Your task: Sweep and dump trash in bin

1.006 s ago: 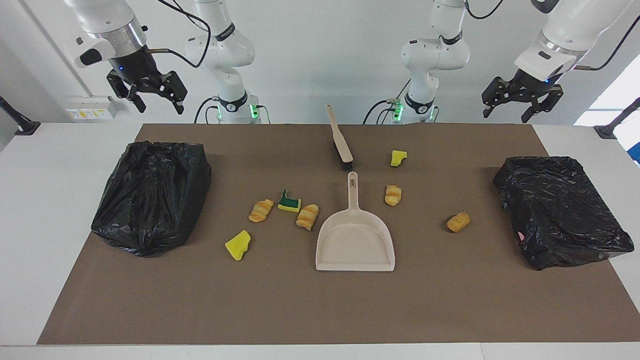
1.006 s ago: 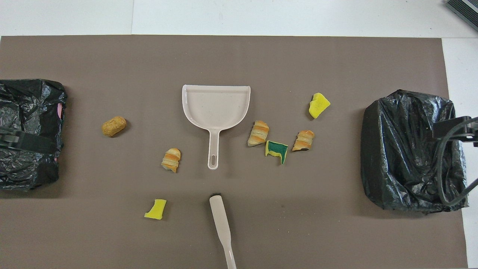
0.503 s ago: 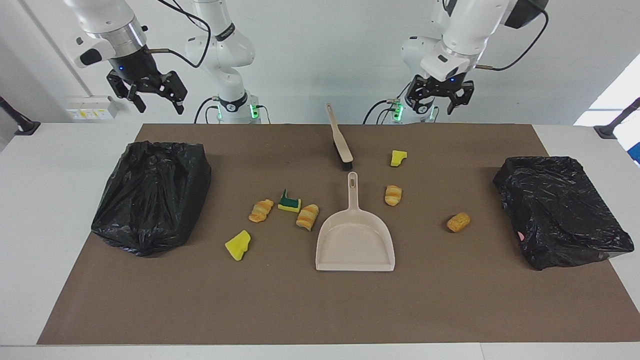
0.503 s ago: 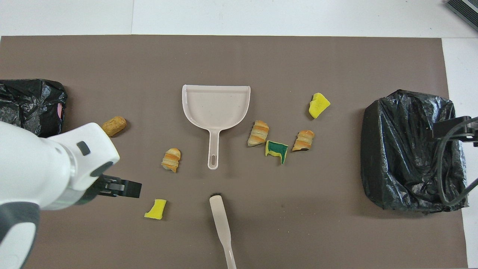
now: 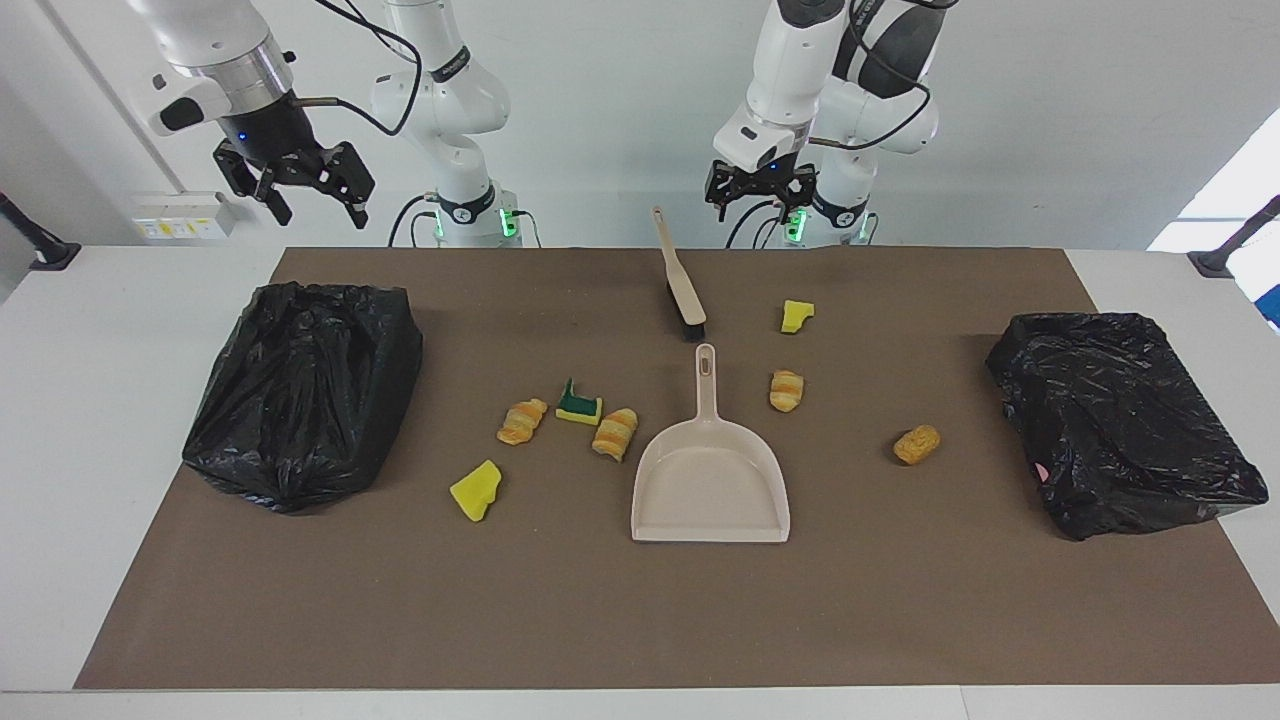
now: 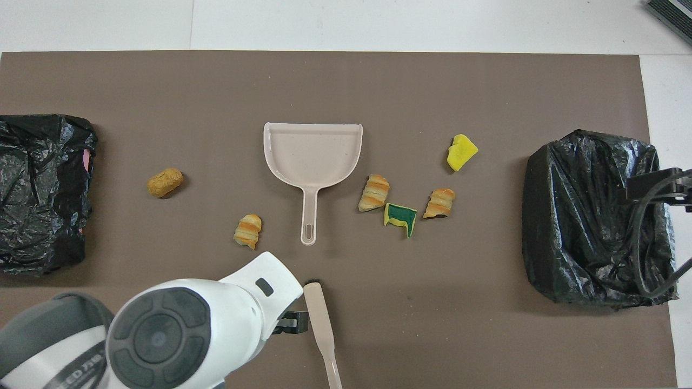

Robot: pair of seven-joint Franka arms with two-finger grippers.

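Facing view: my left tool (image 5: 757,192) hung in the air just beside the brush (image 5: 680,280) handle, at the robots' edge of the mat, fingers spread, nothing in them. My right tool (image 5: 300,190) waited up over the near end of the bin (image 5: 305,385) at the right arm's end, fingers apart, also empty.

Trash was all loose on the mat, nothing swept. A yellow sponge chunk (image 5: 796,316), a striped croissant piece (image 5: 786,390) and a bread roll piece (image 5: 917,444) lay toward the left arm's end. Two more croissant pieces (image 5: 522,421) (image 5: 614,433), a green-backed sponge (image 5: 579,407) and another yellow chunk (image 5: 476,490) lay toward the right arm's end. The dustpan (image 5: 711,470) sat between the two groups, its handle pointing at the brush.

Risks, my guess:
- The brush handle was thin and lay flat, so a descent off its line could nudge it aside or pinch only an edge and let it twist.
- The bristle end sat just beside the dustpan handle; dragging the brush could shove the pan.
- The sponge bits looked light and might skip past the pan lip.
- The roll piece could roll away.

The surface was a brown mat (image 5: 900,610) on a white worktop (image 5: 90,420). A second lined bin (image 5: 1120,420) sat at the left arm's end. Behind the arms was a plain white wall, with a bright window edge at one side.
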